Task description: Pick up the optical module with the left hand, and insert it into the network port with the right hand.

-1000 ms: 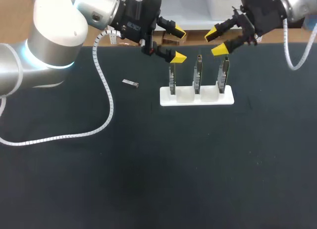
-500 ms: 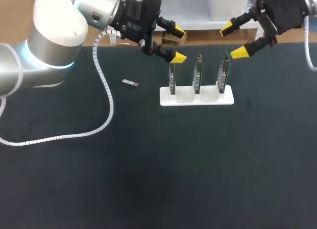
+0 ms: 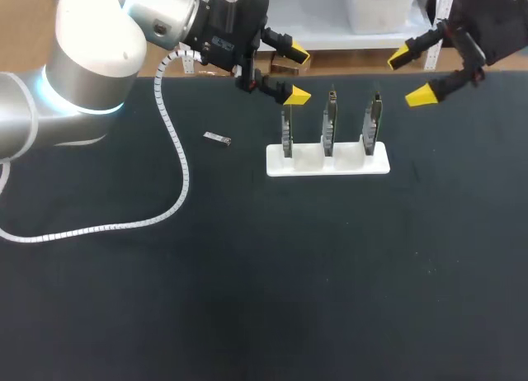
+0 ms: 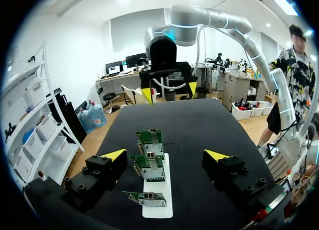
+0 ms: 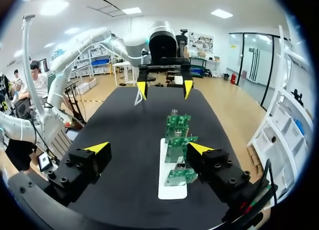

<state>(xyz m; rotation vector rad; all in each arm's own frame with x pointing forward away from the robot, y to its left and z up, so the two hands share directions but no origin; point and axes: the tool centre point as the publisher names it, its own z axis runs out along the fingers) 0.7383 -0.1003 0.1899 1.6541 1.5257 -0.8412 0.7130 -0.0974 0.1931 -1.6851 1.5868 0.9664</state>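
Though they gape wide, left tool (image 3: 298,73) and right tool (image 3: 410,77) — empty.

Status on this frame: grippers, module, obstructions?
Left gripper open, empty, above board rack. Right gripper open, empty. Optical module flat on table, ungripped. White cable close beside it.

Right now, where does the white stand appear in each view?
Head view: white stand, far middle of table.
Left wrist view: stand just ahead of left tool, centred.
Right wrist view: stand ahead of right tool, toward one finger.
Shared landmark: its three upright boards.
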